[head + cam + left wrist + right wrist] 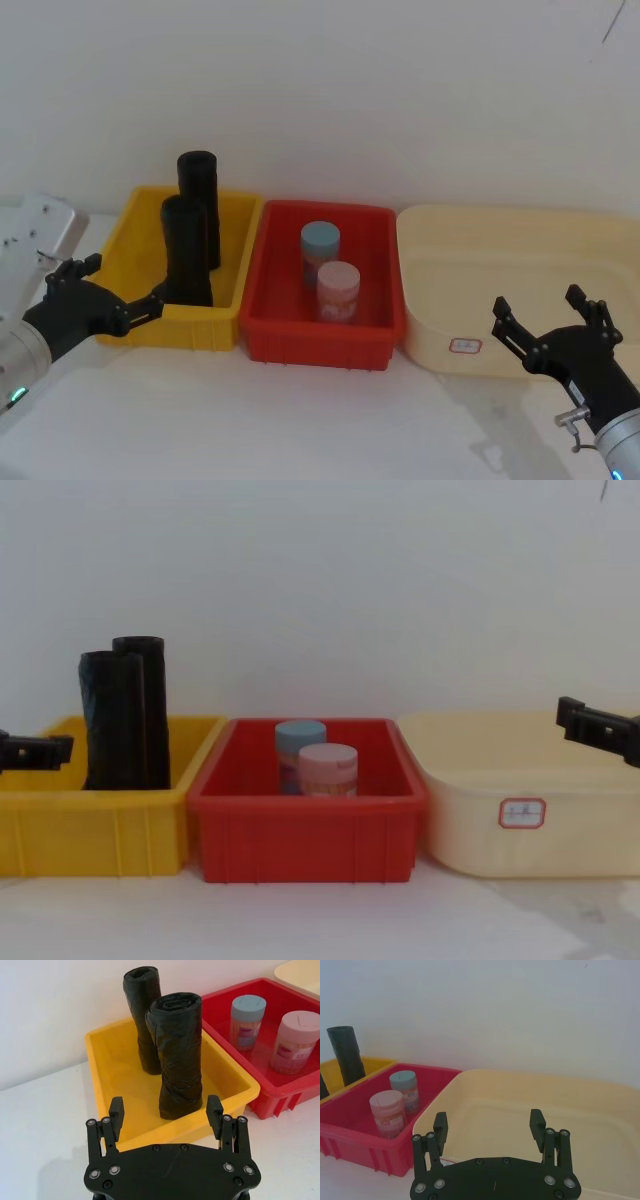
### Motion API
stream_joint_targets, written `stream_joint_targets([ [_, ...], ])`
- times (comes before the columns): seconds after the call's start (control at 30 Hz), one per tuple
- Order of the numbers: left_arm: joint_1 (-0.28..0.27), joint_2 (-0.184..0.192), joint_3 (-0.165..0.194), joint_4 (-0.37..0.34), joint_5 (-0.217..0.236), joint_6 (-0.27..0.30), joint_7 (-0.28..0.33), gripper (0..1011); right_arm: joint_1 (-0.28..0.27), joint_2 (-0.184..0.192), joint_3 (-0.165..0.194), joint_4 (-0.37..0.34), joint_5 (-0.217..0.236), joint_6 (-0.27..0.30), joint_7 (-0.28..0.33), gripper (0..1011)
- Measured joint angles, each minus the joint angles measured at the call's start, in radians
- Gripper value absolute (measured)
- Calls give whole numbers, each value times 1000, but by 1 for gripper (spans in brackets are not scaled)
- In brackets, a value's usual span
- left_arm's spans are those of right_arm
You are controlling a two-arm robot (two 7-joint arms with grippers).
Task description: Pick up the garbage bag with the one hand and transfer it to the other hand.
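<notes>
We find both hands low over the white counter (330, 420), in front of the bins. The left hand (165, 1110) — matte black, on a silver arm — has its fingers spread wide and grips nothing. It points toward the yellow plastic bin (105, 1060), close to its front wall. The right hand (538, 302) is likewise released and faces the smooth cream tub (520, 240). The garbage bag (175, 1055), a thick cylinder of wrinkled black film, stands upright in the yellow bin near its front wall — long axis vertical. A slimmer black roll (142, 1020) stands upright just behind it.
</notes>
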Motion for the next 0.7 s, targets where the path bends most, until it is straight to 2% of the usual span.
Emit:
stream_joint_targets([
  [0.53, -6, -7, 1, 12, 12, 10, -6, 1001, 0, 0, 0, 0, 0, 0, 0, 1000],
  [0.7, -23, -13, 10, 22, 18, 18, -12, 1001, 0, 0, 0, 0, 0, 0, 0, 1000],
])
